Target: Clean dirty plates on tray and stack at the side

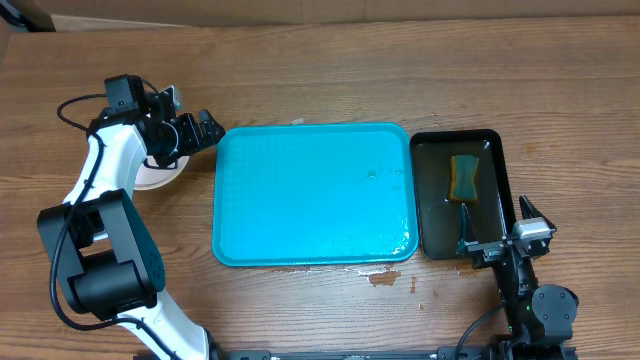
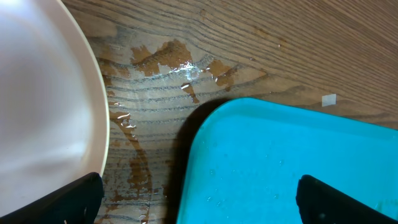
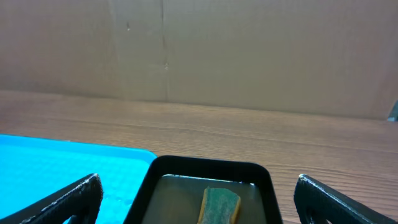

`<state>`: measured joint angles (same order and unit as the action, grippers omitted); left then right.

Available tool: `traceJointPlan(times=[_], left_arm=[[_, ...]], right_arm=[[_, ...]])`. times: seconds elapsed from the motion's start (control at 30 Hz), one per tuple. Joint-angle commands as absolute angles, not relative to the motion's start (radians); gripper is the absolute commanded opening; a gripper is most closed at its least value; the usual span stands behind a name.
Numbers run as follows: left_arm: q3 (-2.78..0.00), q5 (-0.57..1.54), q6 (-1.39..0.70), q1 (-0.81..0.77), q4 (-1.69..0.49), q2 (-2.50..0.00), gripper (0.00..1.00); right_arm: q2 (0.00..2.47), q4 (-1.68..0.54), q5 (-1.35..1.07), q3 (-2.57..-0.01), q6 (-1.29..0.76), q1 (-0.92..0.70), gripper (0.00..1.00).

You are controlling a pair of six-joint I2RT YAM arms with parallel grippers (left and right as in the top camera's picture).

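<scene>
at the left of the table [image 1: 300,70], the plates [image 1: 152,181] are stacked just beside the tray [image 1: 310,195] and apart from it, largely hidden under the left gripper [image 1: 198,135] (their number cannot be counted with confidence). the left gripper is spread wide, its fingers [image 2: 68,199] positioned above plate rim and tray corner. water [image 2: 168,62] is pooled on the wood between them. the right gripper [image 1: 497,232] is likewise opened wide over the near end of the black tray [image 1: 495,150], in which a sponge [image 1: 464,177] is laid.
</scene>
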<state>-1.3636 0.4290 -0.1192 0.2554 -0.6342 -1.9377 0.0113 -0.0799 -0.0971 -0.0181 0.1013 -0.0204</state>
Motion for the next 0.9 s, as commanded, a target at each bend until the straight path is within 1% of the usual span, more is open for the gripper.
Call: traceJointPlan(times=[0.0,0.87], left_arm=[[-1.364,0.426,-0.093,0.257,-0.631,-1.93,1.0],[-1.364,0.415,-0.093,0.255,-0.631,-1.93,1.0]], right_arm=[[0.003,-0.076,-0.099,-0.008,0.113,-0.017,1.0],[0.003,-0.076,-0.099,-0.008,0.112,-0.017,1.0]])
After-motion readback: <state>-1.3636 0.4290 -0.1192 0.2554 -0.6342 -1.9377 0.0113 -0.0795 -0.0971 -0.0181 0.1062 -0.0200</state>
